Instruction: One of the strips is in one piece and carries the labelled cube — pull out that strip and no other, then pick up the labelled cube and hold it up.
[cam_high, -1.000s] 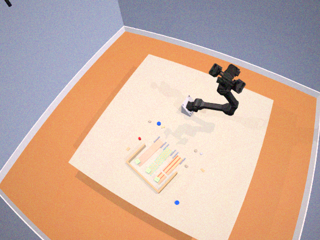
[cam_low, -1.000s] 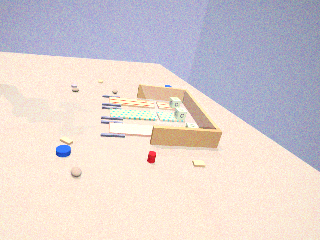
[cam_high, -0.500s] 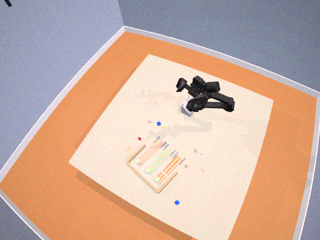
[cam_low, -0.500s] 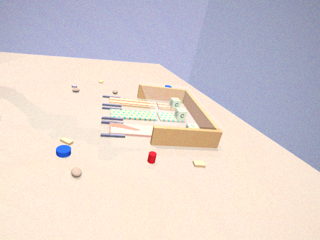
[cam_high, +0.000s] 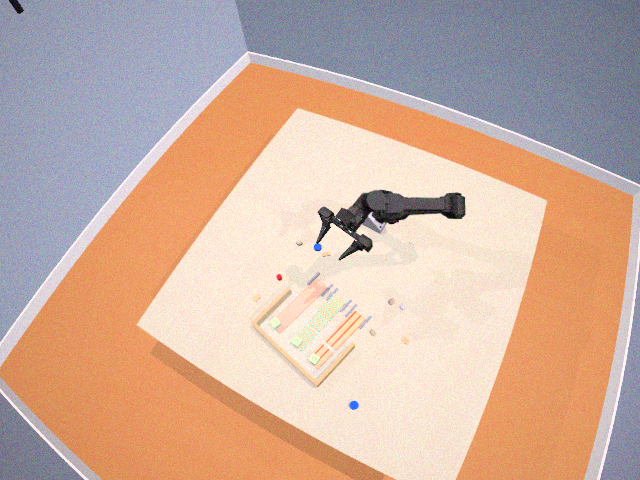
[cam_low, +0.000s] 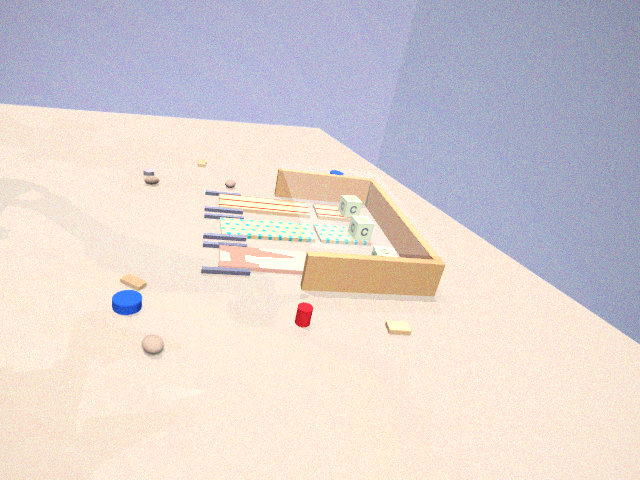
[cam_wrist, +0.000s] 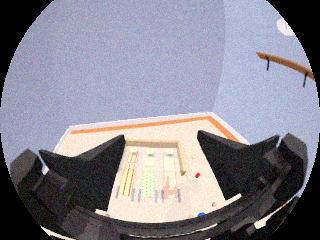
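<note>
My gripper (cam_high: 328, 251) (cam_wrist: 161, 136) is open and empty, high above the table. A pink-and-white strip (cam_high: 301, 307) (cam_low: 262, 259) (cam_wrist: 170, 176) shows no gap where visible; the near wall hides part in the exterior view. A pale green cube (cam_high: 275, 322) (cam_low: 384, 252) sits at its far end. A teal-dotted strip (cam_high: 325, 314) (cam_low: 266, 228) (cam_wrist: 149, 182) has a gap across it; a cube (cam_high: 296, 341) (cam_low: 360, 227) marked C stands on its far piece. An orange-striped strip (cam_high: 347, 330) (cam_low: 263, 205) (cam_wrist: 127, 180) is also split, with a C cube (cam_high: 313, 358) (cam_low: 350, 205) on its far piece.
A wooden three-sided wall (cam_high: 283, 353) (cam_low: 372, 273) surrounds the strips' far ends. Grey rails flank their near ends. A red cylinder (cam_high: 279, 276) (cam_low: 303, 315) stands outside the wall. A blue disc (cam_high: 317, 247) (cam_low: 127, 302), pebbles and small tan blocks lie around.
</note>
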